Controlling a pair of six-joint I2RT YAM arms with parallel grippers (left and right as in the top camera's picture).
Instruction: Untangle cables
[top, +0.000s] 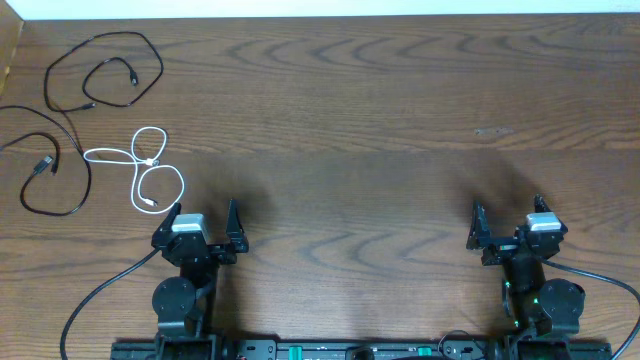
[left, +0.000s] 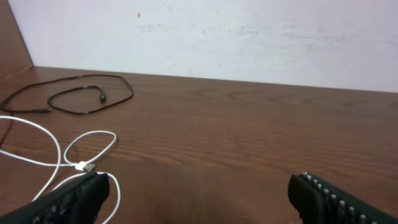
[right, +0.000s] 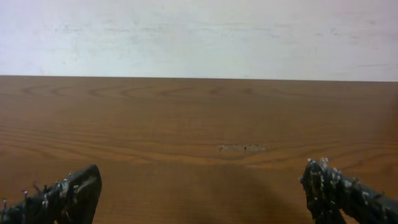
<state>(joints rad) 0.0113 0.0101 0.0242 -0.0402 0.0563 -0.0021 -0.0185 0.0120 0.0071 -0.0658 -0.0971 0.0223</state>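
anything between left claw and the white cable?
Nothing. Overhead shows only bare brown wooden table between the open left claw and the thin white looped cable; in the left wrist view it runs beside one finger.

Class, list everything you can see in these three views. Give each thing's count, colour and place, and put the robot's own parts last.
thin black cords with small end plugs: two, black, far left of the table; one looped near the far corner, one curved by the left edge
thin white cord with small end plugs: one, white, looped just right of the black ones
wooden table: one, brown, under everything
pale scuff mark: one, light, right half of the table
plain wall: one, white, behind the table
left tool: one, black, near edge, left side, open
right tool: one, black, near edge, right side, open
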